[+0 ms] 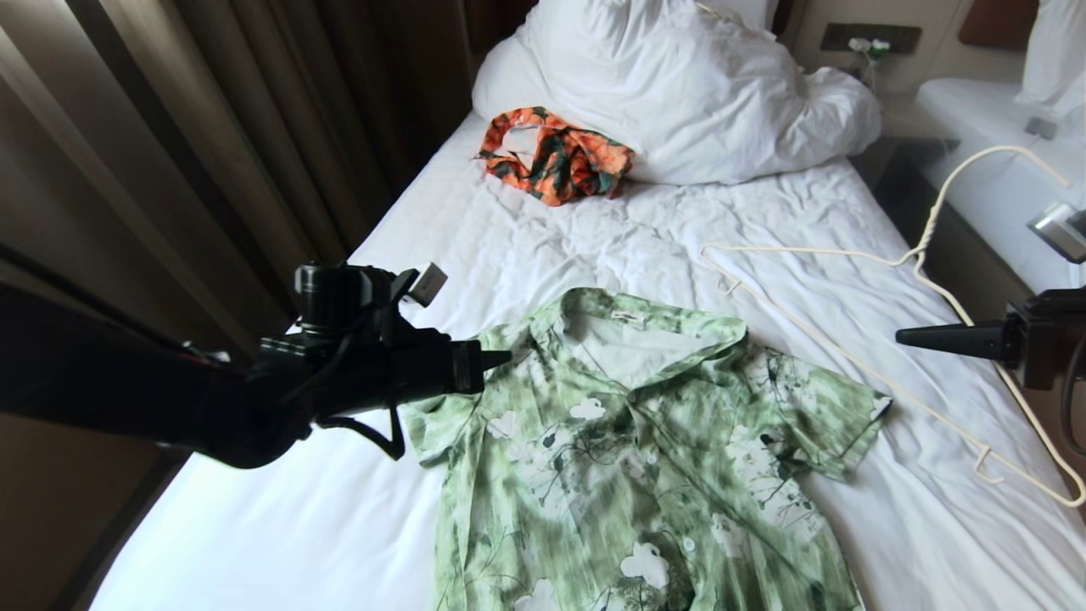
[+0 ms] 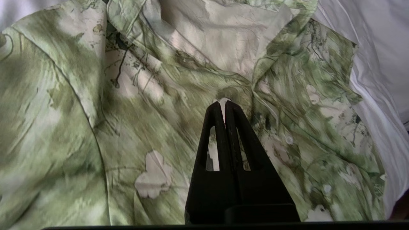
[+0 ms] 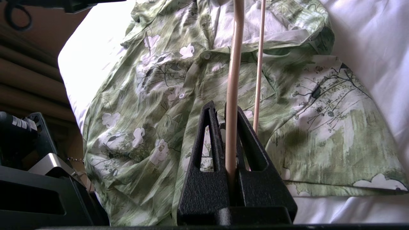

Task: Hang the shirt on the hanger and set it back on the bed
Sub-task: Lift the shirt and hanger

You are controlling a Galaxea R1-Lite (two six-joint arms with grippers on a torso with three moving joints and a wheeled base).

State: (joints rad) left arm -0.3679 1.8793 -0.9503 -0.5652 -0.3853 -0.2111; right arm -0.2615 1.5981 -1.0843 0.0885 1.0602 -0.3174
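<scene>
Here the shirt [image 1: 645, 458] lies on the bed [image 1: 526, 246] by brown curtains [image 1: 170, 127]; left end effector [image 1: 501, 358] pressed together, right [image 3: 227, 111] pinching the hanger [image 1: 925, 280]

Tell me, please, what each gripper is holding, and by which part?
The right gripper clamps the hanger by one wire arm. The left gripper is shut, holding nothing, above the shirt.

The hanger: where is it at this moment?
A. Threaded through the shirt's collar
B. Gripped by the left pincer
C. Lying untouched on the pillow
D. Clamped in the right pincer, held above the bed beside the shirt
D. The right wrist view shows the right pincer shut on a rod of the hanger, while the shirt lies flat on the bed with nothing inside it.
</scene>
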